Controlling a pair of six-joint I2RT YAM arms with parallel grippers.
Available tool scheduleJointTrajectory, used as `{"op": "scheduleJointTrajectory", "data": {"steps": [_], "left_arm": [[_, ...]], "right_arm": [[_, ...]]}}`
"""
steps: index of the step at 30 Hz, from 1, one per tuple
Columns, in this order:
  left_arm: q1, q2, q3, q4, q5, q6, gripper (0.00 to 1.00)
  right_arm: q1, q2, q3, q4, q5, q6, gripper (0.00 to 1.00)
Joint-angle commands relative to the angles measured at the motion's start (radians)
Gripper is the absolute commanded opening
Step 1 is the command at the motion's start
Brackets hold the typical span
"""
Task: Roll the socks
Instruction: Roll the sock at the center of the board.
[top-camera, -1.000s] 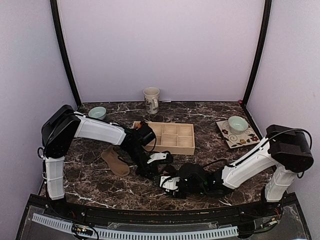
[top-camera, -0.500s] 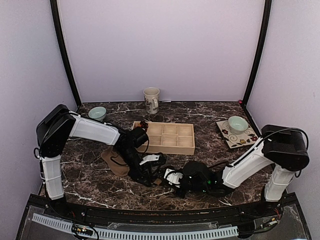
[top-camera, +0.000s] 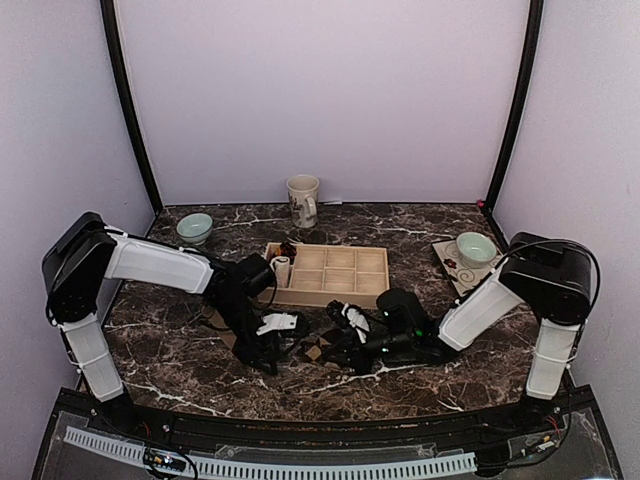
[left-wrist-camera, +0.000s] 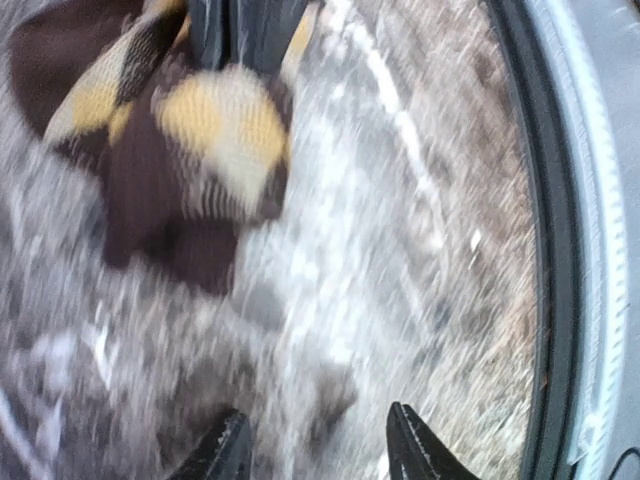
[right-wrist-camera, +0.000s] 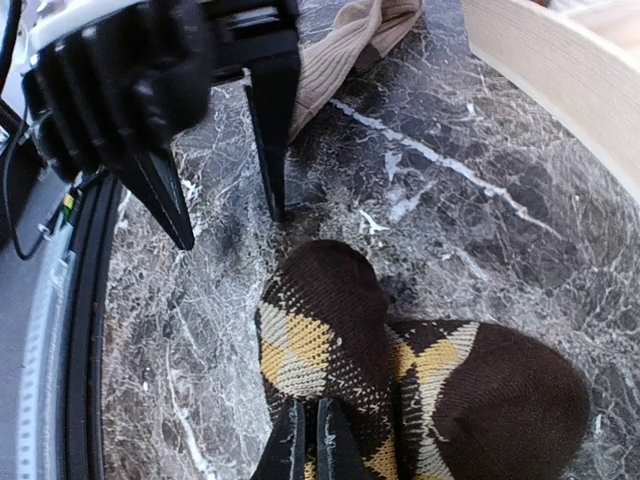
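The dark brown argyle sock (right-wrist-camera: 400, 370) lies crumpled on the marble, and it also shows in the top view (top-camera: 316, 350) and the left wrist view (left-wrist-camera: 190, 130). My right gripper (right-wrist-camera: 310, 450) is shut, pinching the sock's near edge. My left gripper (right-wrist-camera: 232, 228) stands open just left of the sock, with only bare marble between its fingertips (left-wrist-camera: 225, 455). The tan sock (right-wrist-camera: 350, 45) lies flat behind the left gripper. In the top view the tan sock (top-camera: 215, 318) is mostly hidden under the left arm.
A wooden compartment tray (top-camera: 340, 272) sits just behind the grippers and holds a small white roll (top-camera: 282, 270) and a dark bundle (top-camera: 288, 248). A mug (top-camera: 303, 200) stands at the back, a green bowl (top-camera: 195, 227) at the back left, and a plate with a bowl (top-camera: 475, 250) at the right.
The left gripper opened, let go of the argyle sock and drew back to the left. The right gripper closed on the sock and shifted away from the table's near edge.
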Motion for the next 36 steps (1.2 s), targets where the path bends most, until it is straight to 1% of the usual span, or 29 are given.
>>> {"op": "scheduleJointTrajectory", "data": {"steps": [1, 2, 3, 4, 7, 10, 12, 13, 15, 17, 19, 24, 28, 30, 36], "left_arm": [[0.006, -0.118, -0.055, 0.037, -0.112, 0.065, 0.60], [0.003, -0.140, -0.059, 0.059, -0.103, 0.079, 0.69], [-0.010, -0.157, -0.065, 0.081, -0.096, 0.097, 0.83], [-0.027, -0.163, -0.064, 0.096, -0.096, 0.115, 0.86], [-0.096, -0.138, -0.037, 0.142, -0.134, 0.142, 0.86], [-0.129, -0.094, 0.007, 0.179, -0.142, 0.146, 0.83], [-0.143, -0.082, 0.015, 0.222, -0.150, 0.155, 0.78], [-0.150, -0.083, 0.014, 0.244, -0.151, 0.165, 0.74], [-0.166, -0.090, -0.004, 0.305, -0.173, 0.169, 0.62], [-0.177, -0.098, -0.022, 0.351, -0.196, 0.179, 0.57], [-0.185, -0.103, -0.032, 0.371, -0.213, 0.193, 0.56], [-0.197, -0.114, -0.037, 0.383, -0.261, 0.218, 0.56], [-0.202, -0.158, -0.060, 0.439, -0.301, 0.189, 0.56], [-0.202, -0.159, -0.053, 0.424, -0.324, 0.193, 0.56], [-0.213, -0.149, -0.063, 0.404, -0.310, 0.212, 0.55]], "right_arm": [[-0.060, 0.078, -0.026, -0.243, -0.091, 0.130, 0.00], [-0.068, 0.081, -0.024, -0.254, -0.096, 0.143, 0.00], [-0.078, 0.084, -0.023, -0.258, -0.106, 0.157, 0.00], [-0.093, 0.091, -0.023, -0.259, -0.119, 0.172, 0.00], [-0.121, 0.121, -0.014, -0.267, -0.164, 0.205, 0.00], [-0.130, 0.138, 0.012, -0.300, -0.175, 0.210, 0.00], [-0.141, 0.143, 0.025, -0.317, -0.178, 0.214, 0.00], [-0.149, 0.145, 0.027, -0.320, -0.188, 0.221, 0.00], [-0.168, 0.152, 0.034, -0.329, -0.209, 0.235, 0.00], [-0.179, 0.158, 0.044, -0.362, -0.218, 0.232, 0.00], [-0.190, 0.165, 0.052, -0.394, -0.220, 0.226, 0.00], [-0.211, 0.188, 0.073, -0.446, -0.225, 0.219, 0.00], [-0.220, 0.197, 0.076, -0.446, -0.222, 0.220, 0.00], [-0.224, 0.202, 0.074, -0.443, -0.222, 0.221, 0.00], [-0.236, 0.221, 0.080, -0.452, -0.221, 0.224, 0.00]]}}
